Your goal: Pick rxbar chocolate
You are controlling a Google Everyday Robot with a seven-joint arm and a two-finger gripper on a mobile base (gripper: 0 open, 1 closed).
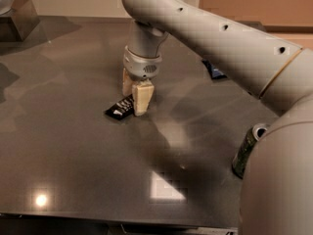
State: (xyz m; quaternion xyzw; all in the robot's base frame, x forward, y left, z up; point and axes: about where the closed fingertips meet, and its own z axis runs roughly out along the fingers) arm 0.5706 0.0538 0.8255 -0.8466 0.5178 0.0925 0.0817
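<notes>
The rxbar chocolate (119, 108), a flat black wrapper with white lettering, lies on the dark grey table (73, 170) left of centre. My gripper (135, 102) has come down onto its right end. One cream finger stands in front of the bar and the other behind it, with the bar's right end hidden between them. The fingers stand apart on either side of the bar, which still lies flat on the table.
A green can (244, 152) stands at the right, half hidden by my arm. A dark-blue packet (214, 71) lies behind the arm at the back right. A dark block (19, 19) sits at the back left corner.
</notes>
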